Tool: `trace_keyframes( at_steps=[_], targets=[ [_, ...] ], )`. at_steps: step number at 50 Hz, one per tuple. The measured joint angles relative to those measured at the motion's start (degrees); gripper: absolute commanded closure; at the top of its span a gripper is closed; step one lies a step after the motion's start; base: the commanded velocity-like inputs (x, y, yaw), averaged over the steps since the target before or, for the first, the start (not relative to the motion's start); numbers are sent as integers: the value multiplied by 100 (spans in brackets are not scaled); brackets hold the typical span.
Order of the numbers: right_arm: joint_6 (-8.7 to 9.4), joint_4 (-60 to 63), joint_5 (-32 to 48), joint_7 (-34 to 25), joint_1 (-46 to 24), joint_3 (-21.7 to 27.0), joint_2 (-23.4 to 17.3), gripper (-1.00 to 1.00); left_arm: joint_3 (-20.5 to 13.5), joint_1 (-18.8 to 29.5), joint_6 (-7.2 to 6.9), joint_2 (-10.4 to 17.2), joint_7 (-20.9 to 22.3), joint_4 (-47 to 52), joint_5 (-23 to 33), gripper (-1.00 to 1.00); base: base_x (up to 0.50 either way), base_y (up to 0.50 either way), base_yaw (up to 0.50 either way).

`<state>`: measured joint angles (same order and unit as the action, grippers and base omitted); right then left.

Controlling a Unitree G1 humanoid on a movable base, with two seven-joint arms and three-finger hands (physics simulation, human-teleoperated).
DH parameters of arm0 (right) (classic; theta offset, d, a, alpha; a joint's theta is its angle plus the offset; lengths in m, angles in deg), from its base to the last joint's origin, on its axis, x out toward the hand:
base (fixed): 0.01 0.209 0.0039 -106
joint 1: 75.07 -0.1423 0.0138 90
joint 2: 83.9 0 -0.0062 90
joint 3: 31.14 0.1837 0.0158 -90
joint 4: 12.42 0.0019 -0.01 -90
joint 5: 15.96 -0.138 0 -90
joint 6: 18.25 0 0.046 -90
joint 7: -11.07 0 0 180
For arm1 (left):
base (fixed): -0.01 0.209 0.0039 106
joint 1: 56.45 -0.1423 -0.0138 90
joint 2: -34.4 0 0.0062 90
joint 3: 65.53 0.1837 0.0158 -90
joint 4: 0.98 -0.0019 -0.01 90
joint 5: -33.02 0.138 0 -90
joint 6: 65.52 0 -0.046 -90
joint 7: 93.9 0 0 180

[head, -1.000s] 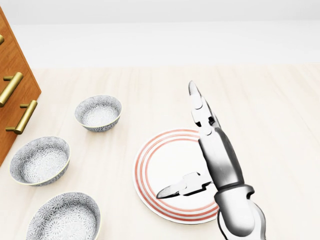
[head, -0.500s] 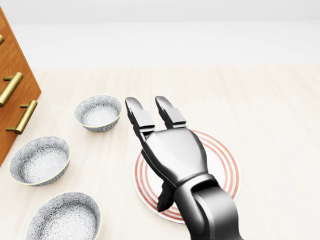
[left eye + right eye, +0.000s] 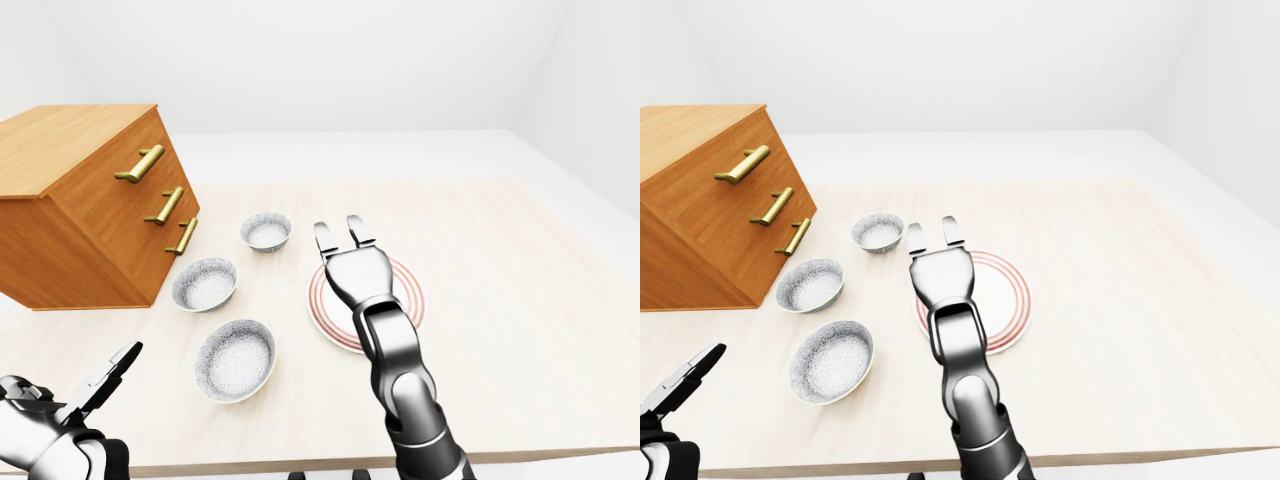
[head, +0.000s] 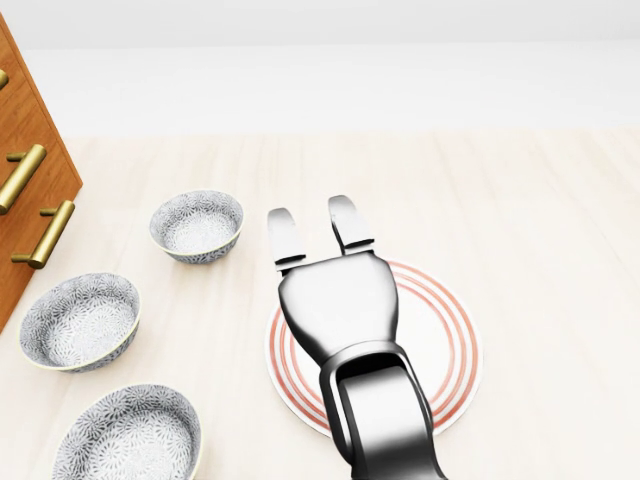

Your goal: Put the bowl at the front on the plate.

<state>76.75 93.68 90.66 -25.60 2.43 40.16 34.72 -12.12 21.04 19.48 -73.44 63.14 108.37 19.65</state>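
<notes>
Three grey patterned bowls stand in a row left of the plate: one lowest in the head view (image 4: 128,435), one in the middle (image 4: 80,320), one highest (image 4: 197,225). The white plate with red rings (image 4: 452,345) lies on the table, and nothing rests on it. My right hand (image 4: 312,222) hovers palm down over the plate's left part, open and holding nothing, its fingertips pointing past the plate's upper rim. It hides much of the plate. My left hand (image 3: 108,375) is open and low at the left-eye view's bottom left, apart from the bowls.
A wooden chest of drawers with brass handles (image 3: 90,200) stands on the table to the left of the bowls. The pale wooden table (image 3: 500,260) stretches to the right of the plate, and its near edge runs along the bottom of the eye views.
My right hand has turned from edge-on to palm down and shifted left over the plate's left part. The bowls and plate have not moved.
</notes>
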Motion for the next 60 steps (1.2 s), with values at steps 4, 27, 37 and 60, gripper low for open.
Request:
trace_keyframes(
  at_steps=[4, 27, 37, 60],
  targets=[
    [0, -15, 157, -42, -4, -10, 28, -100, -3, -1, 0, -1, 7, 3, 0, -100, 0, 0, 0],
    [0, -107, 441, -170, -54, -100, 135, -100, -12, -6, 0, -8, 26, 14, -7, -100, 0, 0, 0],
    [0, -501, 317, -96, -187, -301, 308, -100, -13, -4, 0, -14, 24, 19, -19, -100, 0, 0, 0],
    [0, -320, 20, -333, 44, -879, 357, -100, 5, 5, 0, -1, -2, -2, -12, -100, 0, 0, 0]
  ],
)
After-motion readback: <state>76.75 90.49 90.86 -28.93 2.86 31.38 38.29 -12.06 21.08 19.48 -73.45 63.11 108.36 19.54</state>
